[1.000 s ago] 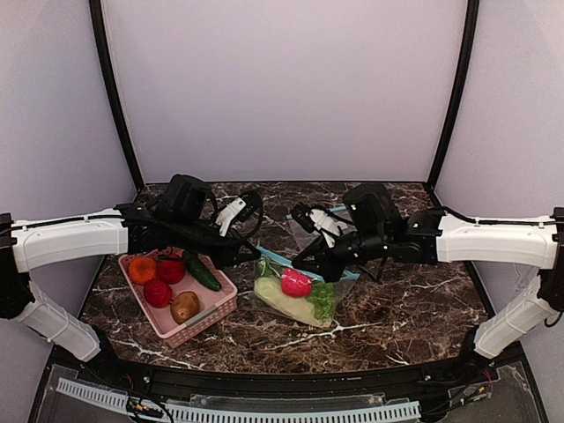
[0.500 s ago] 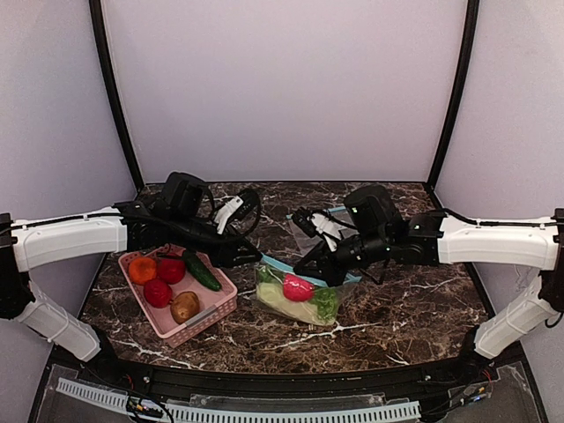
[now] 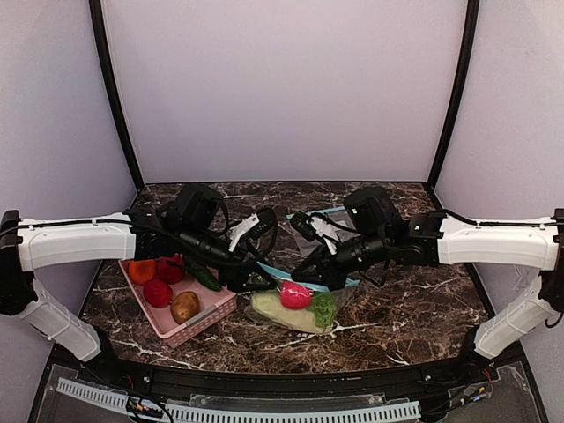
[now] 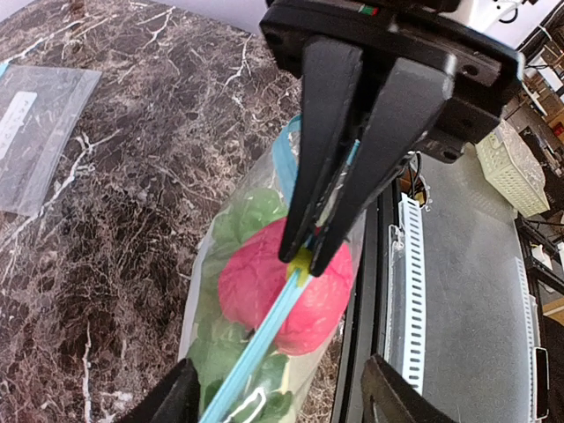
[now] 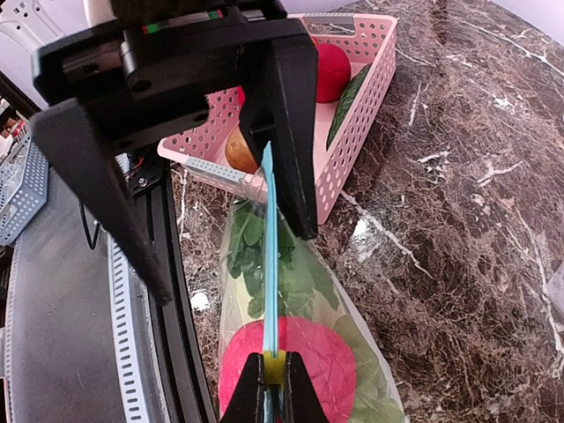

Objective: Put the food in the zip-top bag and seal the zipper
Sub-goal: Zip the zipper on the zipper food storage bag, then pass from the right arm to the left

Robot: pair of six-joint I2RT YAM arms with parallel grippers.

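Note:
The clear zip-top bag point(image 3: 304, 310) lies on the marble between both arms, with the food inside. A pinkish-red round piece point(image 4: 282, 291) and leafy green lettuce point(image 5: 256, 256) show through the plastic, and a pale piece point(image 3: 269, 308) lies at the left end. The teal zipper point(image 5: 270, 264) runs raised along the top. My right gripper point(image 5: 273, 389) is shut on the zipper at its yellow slider. My left gripper point(image 4: 282, 397) stands open and straddles the strip without touching it, close in front of the right one.
A pink basket point(image 3: 216, 308) with an orange piece, two red ones, a potato and a cucumber sits just left of the bag. A second, empty clear bag point(image 4: 35, 132) lies flat further back. The table's near edge point(image 4: 388, 291) is close beside the bag.
My left gripper has opened and moved right along the zipper toward the right gripper. The bag has shifted slightly toward the near edge. The right gripper kept its pinch.

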